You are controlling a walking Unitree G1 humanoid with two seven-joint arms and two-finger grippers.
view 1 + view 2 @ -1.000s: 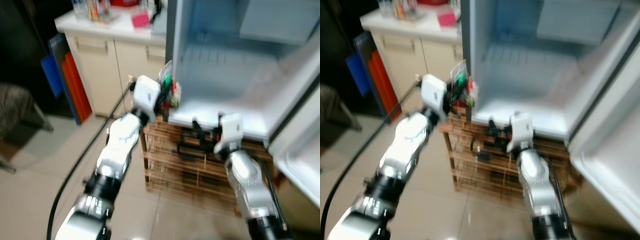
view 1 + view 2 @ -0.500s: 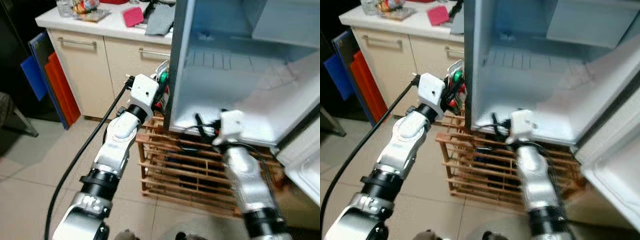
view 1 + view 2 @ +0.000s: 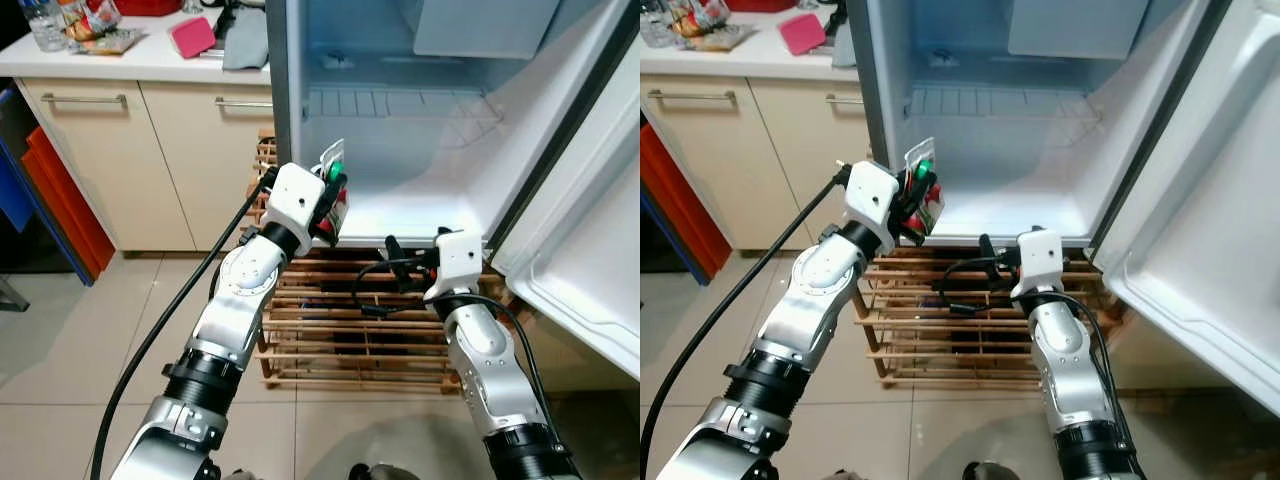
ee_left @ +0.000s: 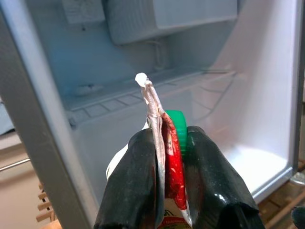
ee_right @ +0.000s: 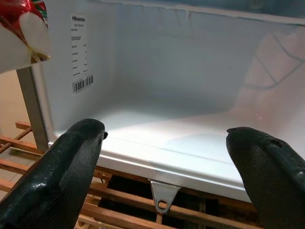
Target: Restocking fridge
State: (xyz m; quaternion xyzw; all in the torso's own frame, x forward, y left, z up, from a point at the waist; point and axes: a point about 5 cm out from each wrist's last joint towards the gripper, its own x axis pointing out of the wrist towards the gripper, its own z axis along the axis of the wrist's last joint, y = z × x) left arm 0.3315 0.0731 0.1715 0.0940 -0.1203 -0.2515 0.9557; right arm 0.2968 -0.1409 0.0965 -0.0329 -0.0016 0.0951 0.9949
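Gripping a carton [image 4: 167,157] (juice, perhaps), left gripper [image 4: 167,191] at open fridge [image 3: 400,205].

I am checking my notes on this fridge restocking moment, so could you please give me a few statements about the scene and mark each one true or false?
1. The left gripper is shut on a carton with a green cap. True.
2. The fridge door is closed. False: it stands open, showing the white inside.
3. The right gripper is holding a bottle. False: its fingers are spread apart with nothing between them.
4. The fridge stands on a wooden rack. True.
5. The carton already rests on the fridge floor. False: it is held in the air at the front left edge of the opening.
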